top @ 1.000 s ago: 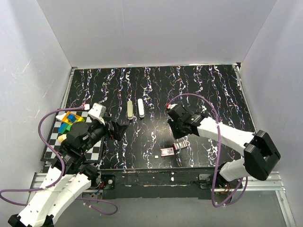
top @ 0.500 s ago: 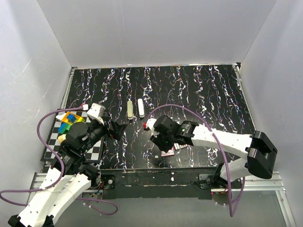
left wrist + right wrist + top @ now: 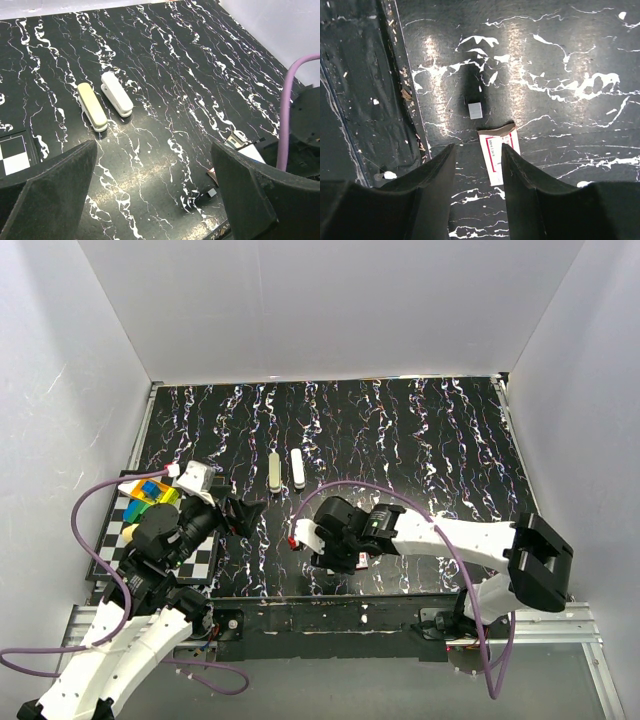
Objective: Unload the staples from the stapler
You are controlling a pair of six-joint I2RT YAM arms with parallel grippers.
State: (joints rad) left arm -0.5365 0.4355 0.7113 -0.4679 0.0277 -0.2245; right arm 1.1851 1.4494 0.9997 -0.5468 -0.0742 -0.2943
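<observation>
Now, left fingers (image 3: 50, 195): wide apart
Right fingers (image 3: 432, 190): apart, holding nothing
Grey staple block (image 3: 475, 110): just ahead of right fingers
White stapler (image 3: 116, 94): ahead of left fingers

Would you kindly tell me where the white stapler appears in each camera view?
Top external: white stapler left of centre, at mid-height.
Left wrist: white stapler in the upper left.
Right wrist: not in it.
Shared landmark: the beige stapler, lying parallel just left of it in both.
</observation>
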